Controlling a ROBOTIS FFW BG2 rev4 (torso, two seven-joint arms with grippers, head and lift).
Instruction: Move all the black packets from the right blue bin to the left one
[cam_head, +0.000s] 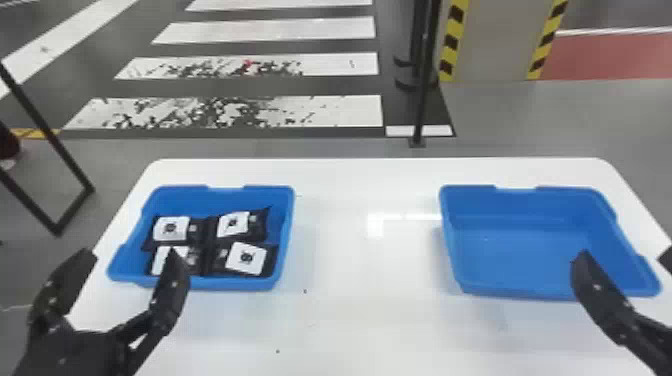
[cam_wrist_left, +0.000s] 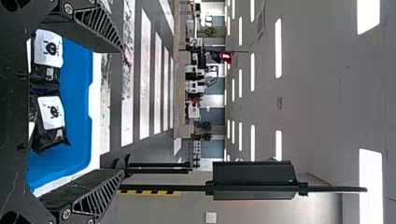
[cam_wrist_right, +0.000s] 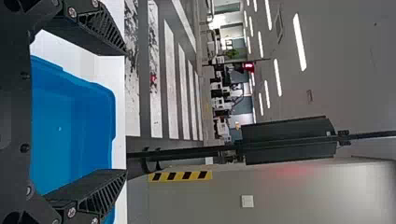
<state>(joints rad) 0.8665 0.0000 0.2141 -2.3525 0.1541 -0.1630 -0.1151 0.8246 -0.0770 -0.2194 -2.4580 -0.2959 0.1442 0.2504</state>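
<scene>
Four-packet wording aside, several black packets (cam_head: 242, 258) with white labels lie in the left blue bin (cam_head: 200, 283), in two rows. The right blue bin (cam_head: 520, 250) holds nothing. My left gripper (cam_head: 127, 267) stands open at the left bin's near left side, its right finger overlapping a packet's label from the head camera. In the left wrist view, the left gripper (cam_wrist_left: 123, 112) is open, with packets (cam_wrist_left: 50, 112) beyond its base. At the right bin's near right part is my right gripper (cam_head: 622, 257), open; in the right wrist view the right gripper (cam_wrist_right: 126, 112) has nothing between its fingers.
Both bins rest on a white table (cam_head: 365, 260), with a wide stretch of tabletop between them. Behind the table stand a black post (cam_head: 425, 75) and a pillar (cam_head: 500, 40) with yellow-black edges. A black metal frame (cam_head: 75, 212) stands on the floor at left.
</scene>
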